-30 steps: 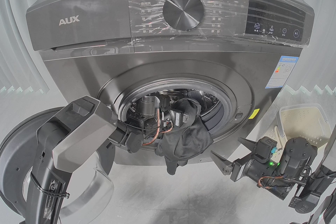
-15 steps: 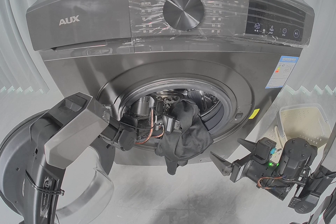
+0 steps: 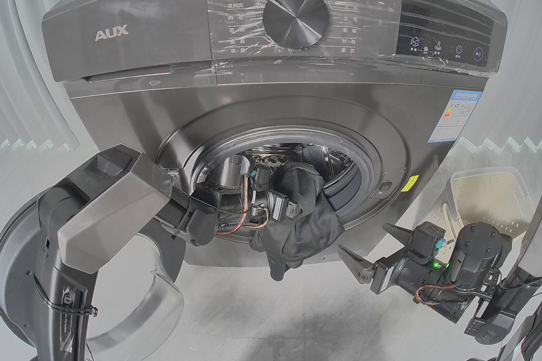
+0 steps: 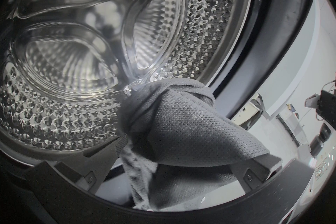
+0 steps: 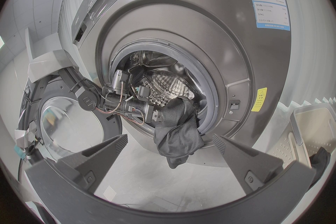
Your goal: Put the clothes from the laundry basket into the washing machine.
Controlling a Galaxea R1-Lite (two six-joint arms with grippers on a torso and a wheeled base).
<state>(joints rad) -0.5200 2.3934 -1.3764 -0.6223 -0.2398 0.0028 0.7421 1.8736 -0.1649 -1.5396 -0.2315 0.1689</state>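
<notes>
Clothes: one dark garment point(image 3: 302, 221) draped over the lower lip of the washing machine point(image 3: 169, 114) opening. Upper folds just inside the drum point(image 4: 70, 60), lower end hanging outside, down the front panel and clear of the floor point(image 3: 282, 317).

Left end effector point(image 4: 168, 144) at the mouth of the drum, fingers point(image 4: 89, 174) spread wide, not clamped on anything. Garment lying across the gap between them, covering one finger and leaving the other bare. Left arm stretched in from the side of the round glass door point(image 3: 141, 294), swung fully open on the machine's left.

Right end effector point(image 3: 364, 237) low in front of the machine, below and to the right of the opening. Fingers apart, holding nothing, tips pointed toward the hanging garment but well apart from it.

Pale laundry basket point(image 3: 491, 198) on the floor beside the machine's right corner, just behind the right wrist. Dark item point(image 5: 320, 161) against its inner wall, seemingly cloth, too little of it visible to tell.
</notes>
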